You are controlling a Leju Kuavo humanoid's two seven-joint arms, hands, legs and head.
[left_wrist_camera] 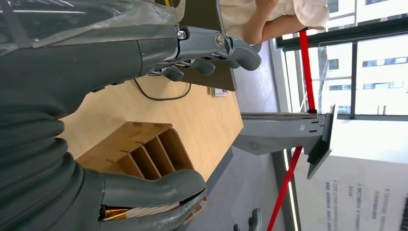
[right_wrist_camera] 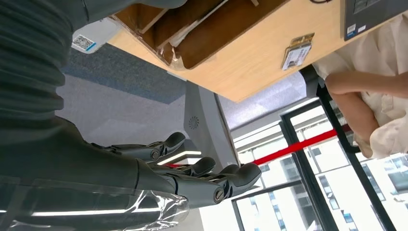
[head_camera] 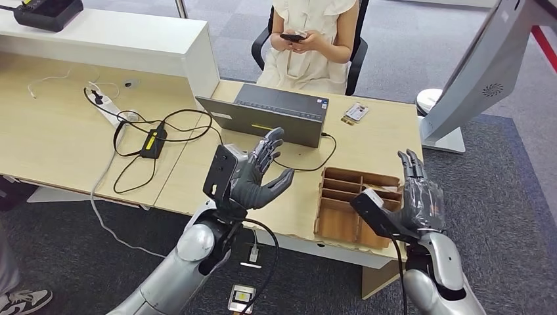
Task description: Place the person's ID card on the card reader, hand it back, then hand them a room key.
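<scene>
Wooden desk edge beside right hand

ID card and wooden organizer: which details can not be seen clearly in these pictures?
- ID card: too small in the head view to read; also small in the right wrist view.
- Wooden organizer: its near right part is hidden by the right hand in the head view.
- Phone screen: too small.
</scene>
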